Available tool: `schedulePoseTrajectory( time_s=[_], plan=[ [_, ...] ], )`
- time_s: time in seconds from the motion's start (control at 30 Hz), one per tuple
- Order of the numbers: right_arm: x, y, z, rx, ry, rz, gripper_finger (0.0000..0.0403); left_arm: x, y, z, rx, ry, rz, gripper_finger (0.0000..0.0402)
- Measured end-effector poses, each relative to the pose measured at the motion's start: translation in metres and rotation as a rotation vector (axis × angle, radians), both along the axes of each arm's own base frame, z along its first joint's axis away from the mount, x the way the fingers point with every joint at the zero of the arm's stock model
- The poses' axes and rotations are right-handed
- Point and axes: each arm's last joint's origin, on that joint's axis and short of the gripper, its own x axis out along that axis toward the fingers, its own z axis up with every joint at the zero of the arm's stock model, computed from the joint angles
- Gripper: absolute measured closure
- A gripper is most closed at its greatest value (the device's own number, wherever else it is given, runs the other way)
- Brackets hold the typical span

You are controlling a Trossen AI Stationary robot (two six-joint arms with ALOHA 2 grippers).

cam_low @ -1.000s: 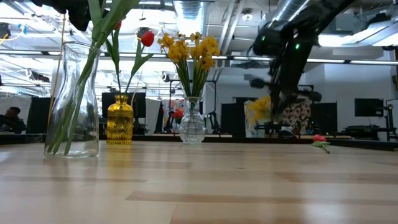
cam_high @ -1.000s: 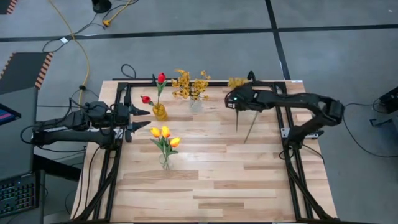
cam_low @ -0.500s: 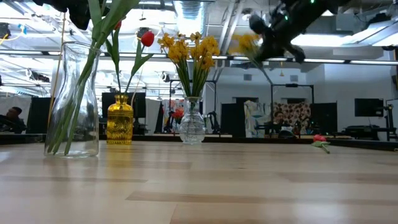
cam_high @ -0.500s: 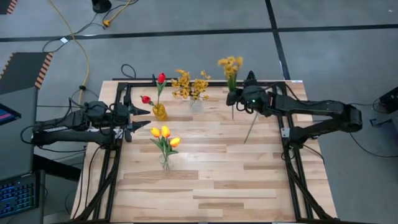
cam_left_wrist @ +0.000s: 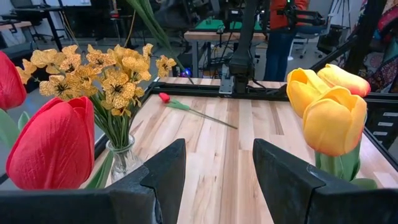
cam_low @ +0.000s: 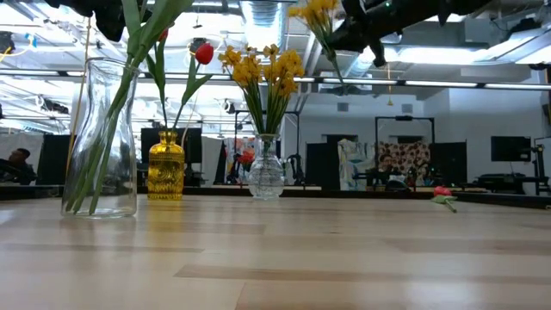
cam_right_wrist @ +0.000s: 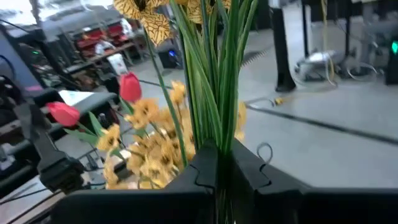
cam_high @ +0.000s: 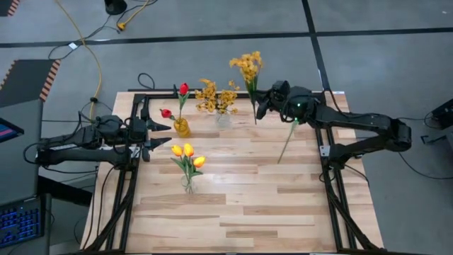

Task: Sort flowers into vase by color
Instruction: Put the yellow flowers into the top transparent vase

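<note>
My right gripper (cam_high: 260, 106) is high over the table's far middle, shut on a spray of mustard-yellow blossoms (cam_high: 248, 65), also seen in the low view (cam_low: 314, 10). Left of it, a clear vase (cam_high: 224, 119) holds more yellow sprays. An amber vase (cam_high: 182, 127) holds red tulips. A nearer clear vase (cam_high: 188, 184) holds yellow-orange tulips. One red tulip (cam_high: 285, 144) lies flat on the table under my right arm. At the table's left edge, beside the amber vase, my left gripper (cam_high: 159, 136) is open and has nothing in it. My right gripper pinches the spray's bunched green stems (cam_right_wrist: 217, 134) between its two fingers, below the blossoms. The fingers come level from the table's right and lie across the stems. The spray stands nearly upright, blossoms up, its stem end (cam_low: 340, 82) hanging free, well clear of the table.
A black frame rail (cam_high: 212, 94) runs along the far edge and down both sides of the wooden table (cam_high: 248, 205). The near half of the table is bare wood. Cables lie on the floor beyond the far edge.
My right gripper has risen and gone toward the table's left, toward the clear vase of yellow sprays. It has tipped from pointing down to level and has rolled. The spray, earlier low by the far edge, now stands blossoms up, high above the table.
</note>
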Motion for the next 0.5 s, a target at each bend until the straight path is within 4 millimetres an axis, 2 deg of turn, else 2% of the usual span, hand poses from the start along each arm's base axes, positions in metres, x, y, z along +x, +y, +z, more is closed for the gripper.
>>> schedulePoseTrajectory(
  time_s=[0.27,0.4,0.5],
  plan=[
    [0.003,-0.003,0.007,-0.122,-0.041,0.081,0.0359,0.0,0.0,0.0,0.0,0.0,0.0,0.0226],
    [0.01,-0.002,-0.012,-0.201,-0.15,0.174,0.0359,0.0,0.0,0.0,0.0,0.0,0.0,0.0226],
    [0.007,-0.004,-0.032,-0.269,-0.268,0.22,0.0359,0.0,0.0,0.0,-0.008,-0.001,0.001,0.0226]
  ],
)
